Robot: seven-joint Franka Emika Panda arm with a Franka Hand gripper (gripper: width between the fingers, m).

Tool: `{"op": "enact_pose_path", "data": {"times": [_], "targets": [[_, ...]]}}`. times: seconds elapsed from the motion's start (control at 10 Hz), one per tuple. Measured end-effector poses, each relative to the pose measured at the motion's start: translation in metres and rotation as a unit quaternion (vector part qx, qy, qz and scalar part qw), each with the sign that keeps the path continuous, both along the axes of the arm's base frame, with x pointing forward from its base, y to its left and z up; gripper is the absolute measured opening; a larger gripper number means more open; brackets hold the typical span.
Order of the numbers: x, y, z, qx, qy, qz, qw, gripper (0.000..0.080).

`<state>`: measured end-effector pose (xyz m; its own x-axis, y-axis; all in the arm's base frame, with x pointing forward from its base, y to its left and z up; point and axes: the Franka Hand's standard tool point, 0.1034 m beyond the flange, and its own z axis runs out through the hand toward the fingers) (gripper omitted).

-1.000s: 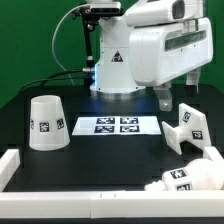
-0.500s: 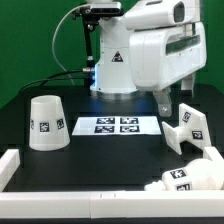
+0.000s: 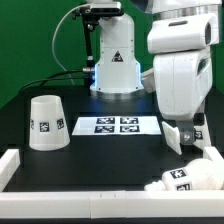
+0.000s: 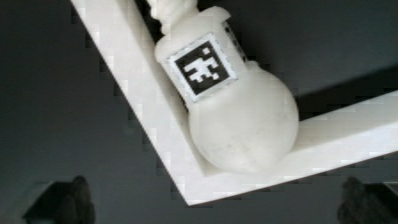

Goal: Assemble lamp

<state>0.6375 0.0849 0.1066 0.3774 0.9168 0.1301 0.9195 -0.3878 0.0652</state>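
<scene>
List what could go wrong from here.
1. The rounded tagged part lies tight in the corner of the white rail. The open gripper could strike the rail if it descends to grasp.
2. The part's surface looks smooth and curved, so it may slip out when the jaws close.

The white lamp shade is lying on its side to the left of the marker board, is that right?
No. The shade stands upright on its wide end, not on its side. The exterior view shows it on that view's left of the marker board.
</scene>
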Motion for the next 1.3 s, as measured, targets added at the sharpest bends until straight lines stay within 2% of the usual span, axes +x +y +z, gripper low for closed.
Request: {"op": "enact_pose_path", "data": {"times": [0.2,0.4,0.6,0.8,1.0,1.3], "targets": [[0.0,-0.001,-0.001,0.0,0.0,0.0,1.0,0.07],[0.009,-0.006,-0.02,-0.002,-0.006,0.045,0.999,0.07],[0.015,0.001,-0.042,0.003,-0.018,0.06,0.998,0.07],[0.011,0.0,-0.055,0.005,-0.012,0.058,0.998,0.07],[0.004,0.004,-0.065,0.007,-0.001,0.059,0.998,0.07],[0.002,0.019,-0.066,0.009,-0.001,0.05,0.999,0.07]]}}
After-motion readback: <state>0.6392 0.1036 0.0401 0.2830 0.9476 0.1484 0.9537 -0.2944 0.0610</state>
